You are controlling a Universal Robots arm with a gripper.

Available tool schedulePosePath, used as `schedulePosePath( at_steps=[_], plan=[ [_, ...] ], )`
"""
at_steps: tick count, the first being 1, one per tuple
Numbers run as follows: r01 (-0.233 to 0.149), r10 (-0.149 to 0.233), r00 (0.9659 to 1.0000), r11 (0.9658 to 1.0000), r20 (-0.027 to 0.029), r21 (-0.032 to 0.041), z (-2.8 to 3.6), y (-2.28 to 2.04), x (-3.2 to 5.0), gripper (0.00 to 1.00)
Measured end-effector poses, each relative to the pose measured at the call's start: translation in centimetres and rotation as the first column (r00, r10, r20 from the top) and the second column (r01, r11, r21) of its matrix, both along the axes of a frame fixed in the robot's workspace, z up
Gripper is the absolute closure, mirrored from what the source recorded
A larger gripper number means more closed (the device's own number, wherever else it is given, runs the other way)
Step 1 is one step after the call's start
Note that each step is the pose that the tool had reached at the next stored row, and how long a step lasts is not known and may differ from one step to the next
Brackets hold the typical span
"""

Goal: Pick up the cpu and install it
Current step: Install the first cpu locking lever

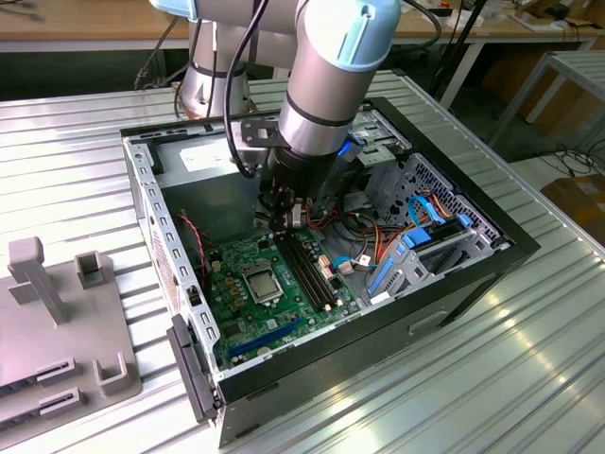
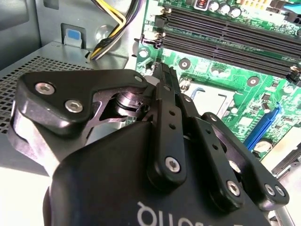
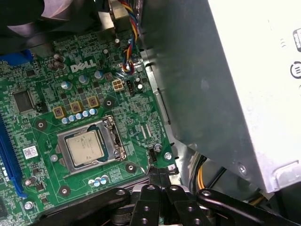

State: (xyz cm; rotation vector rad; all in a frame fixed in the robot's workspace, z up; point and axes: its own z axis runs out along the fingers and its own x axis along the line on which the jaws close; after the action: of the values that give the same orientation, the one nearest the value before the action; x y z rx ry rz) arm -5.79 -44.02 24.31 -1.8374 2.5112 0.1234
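The cpu (image 3: pixel 84 146), a small square chip with a silver-grey top, lies flat inside the metal socket frame (image 3: pixel 114 136) on the green motherboard (image 3: pixel 42 70). In the exterior view the cpu (image 1: pixel 260 282) sits near the middle of the board inside the open computer case (image 1: pixel 454 284). My gripper (image 1: pixel 286 222) hangs over the board's far edge, beside the socket and apart from the chip. Its black fingers (image 3: pixel 160 173) are pressed together with nothing between them, and the second wrist view shows the same shut fingertips (image 2: pixel 164 77).
A grey metal power supply box (image 3: pixel 225 70) stands close beside the gripper. Long black memory slots (image 1: pixel 307 270) run next to the socket. Coloured cables (image 1: pixel 364 232) and a blue drive bracket (image 1: pixel 416 251) fill the case's right side. Grey fixtures (image 1: pixel 57 312) stand on the table at the exterior view's left.
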Motion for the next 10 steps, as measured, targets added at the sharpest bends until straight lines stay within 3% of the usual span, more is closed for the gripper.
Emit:
schedulePosePath(
  at_steps=[10],
  plan=[
    [0.000,0.000,1.0000,1.0000,0.0000,0.0000,-0.01,-0.77,0.00,0.89]
  ],
)
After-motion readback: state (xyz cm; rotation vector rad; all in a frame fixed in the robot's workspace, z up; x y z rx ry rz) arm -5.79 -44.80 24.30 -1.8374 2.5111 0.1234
